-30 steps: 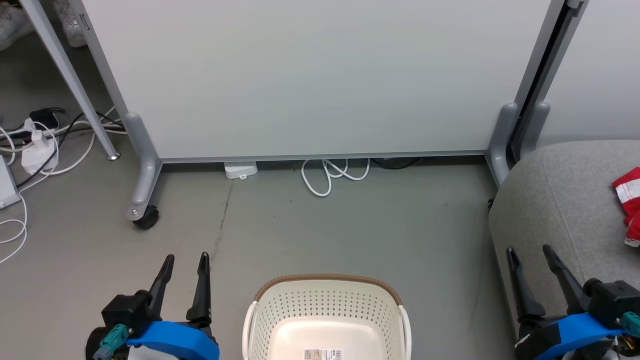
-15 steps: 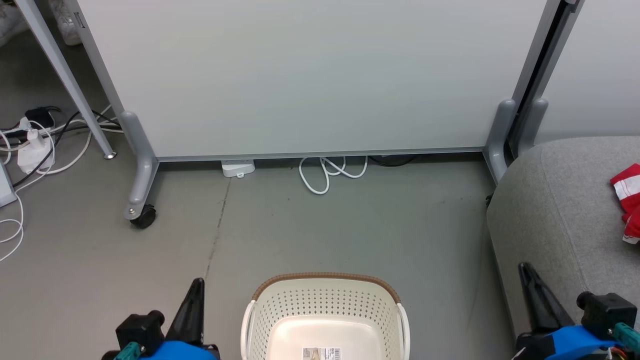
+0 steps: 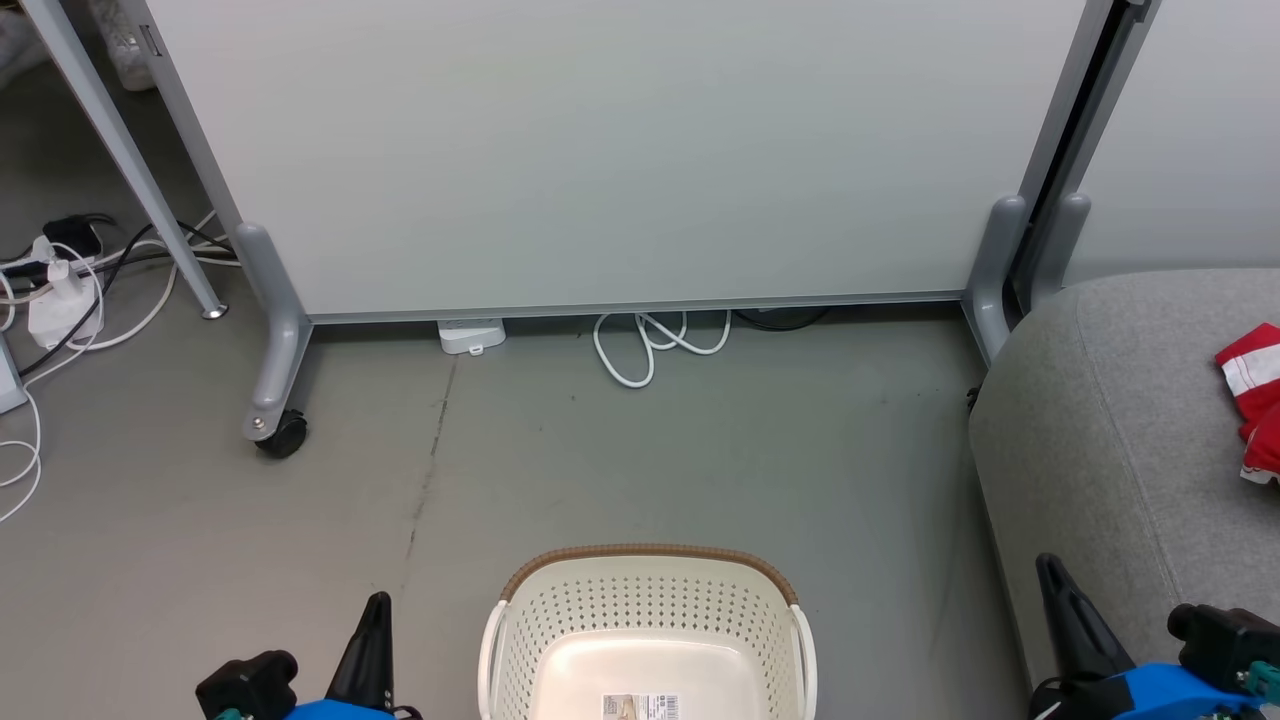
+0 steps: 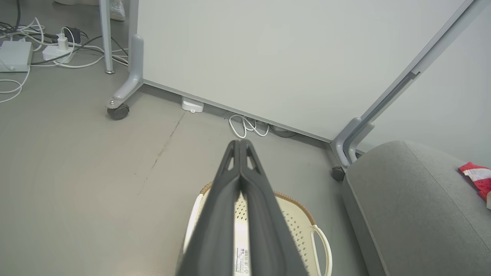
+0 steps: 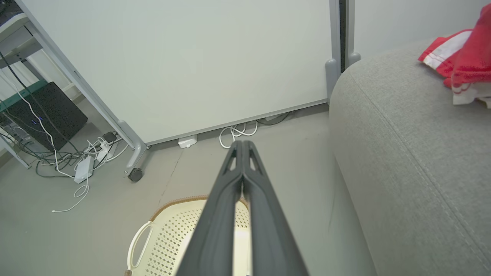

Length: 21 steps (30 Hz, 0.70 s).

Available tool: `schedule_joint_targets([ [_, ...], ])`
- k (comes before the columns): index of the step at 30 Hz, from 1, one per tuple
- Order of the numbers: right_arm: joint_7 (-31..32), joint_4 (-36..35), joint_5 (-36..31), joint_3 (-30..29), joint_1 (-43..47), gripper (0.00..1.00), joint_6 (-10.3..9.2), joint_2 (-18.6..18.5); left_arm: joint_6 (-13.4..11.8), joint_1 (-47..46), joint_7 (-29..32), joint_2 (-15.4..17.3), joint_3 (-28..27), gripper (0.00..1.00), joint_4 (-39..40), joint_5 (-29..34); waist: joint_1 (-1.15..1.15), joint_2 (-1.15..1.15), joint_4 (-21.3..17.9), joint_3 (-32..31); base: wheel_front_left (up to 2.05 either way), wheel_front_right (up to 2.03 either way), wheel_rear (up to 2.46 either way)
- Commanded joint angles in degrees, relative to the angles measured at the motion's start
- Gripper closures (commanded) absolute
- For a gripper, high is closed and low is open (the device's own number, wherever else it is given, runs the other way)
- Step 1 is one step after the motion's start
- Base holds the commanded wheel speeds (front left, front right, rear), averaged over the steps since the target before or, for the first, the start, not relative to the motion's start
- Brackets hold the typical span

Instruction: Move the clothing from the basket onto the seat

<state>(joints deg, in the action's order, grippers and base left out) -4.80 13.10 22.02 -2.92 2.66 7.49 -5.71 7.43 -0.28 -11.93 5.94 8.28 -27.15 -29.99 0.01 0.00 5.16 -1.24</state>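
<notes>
The cream perforated basket (image 3: 648, 630) with a brown rim stands on the floor at the bottom centre, with a bare bottom and a label inside; it is also seen as basket (image 4: 303, 230) and basket (image 5: 168, 237). Red and white clothing (image 3: 1252, 395) lies on the grey seat (image 3: 1100, 440) at the right, also clothing (image 5: 460, 57) on the seat (image 5: 402, 145). My left gripper (image 3: 375, 605) is low at the left of the basket, shut and holding nothing, tips together (image 4: 241, 142). My right gripper (image 3: 1048, 565) is low beside the seat's front, shut and holding nothing (image 5: 242, 142).
A pale wheeled partition (image 3: 620, 150) stands across the floor behind the basket, with a castor (image 3: 280, 435) at its left foot. White cable loops (image 3: 650, 345) lie under it. Power strips and cords (image 3: 60, 290) clutter the far left floor.
Both grippers have closed from wide open to shut and dropped lower in the head view. The head view has shifted slightly.
</notes>
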Motion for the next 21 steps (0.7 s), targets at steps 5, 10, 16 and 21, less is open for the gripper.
schedule_joint_targets([
  [5,0.99,-0.64,6.97,-0.57,-2.31,1.0,0.0,0.15,-0.29,-2.16,1.64,-0.11,-1.69,1.0,2.37,-6.03,-0.01,0.0,-0.26,0.06,0.0,0.0,0.0],
  [10,1.72,-0.52,11.61,-0.78,-2.88,1.0,0.0,0.34,-0.41,-2.48,2.85,-0.33,-2.64,1.0,3.33,-10.14,-0.01,0.0,-0.48,0.11,0.0,0.0,0.0],
  [16,2.58,-0.37,16.85,-1.03,-3.54,1.0,0.0,0.56,-0.53,-2.84,4.24,-0.56,-3.75,1.0,4.4,-14.8,-0.01,0.0,-0.75,0.17,0.0,0.0,0.0],
  [21,3.26,-0.25,20.95,-1.24,-4.01,1.0,0.0,0.74,-0.64,-3.16,5.33,-0.77,-4.61,1.0,5.24,-18.45,-0.01,0.0,-0.98,0.22,0.0,0.0,0.0],
])
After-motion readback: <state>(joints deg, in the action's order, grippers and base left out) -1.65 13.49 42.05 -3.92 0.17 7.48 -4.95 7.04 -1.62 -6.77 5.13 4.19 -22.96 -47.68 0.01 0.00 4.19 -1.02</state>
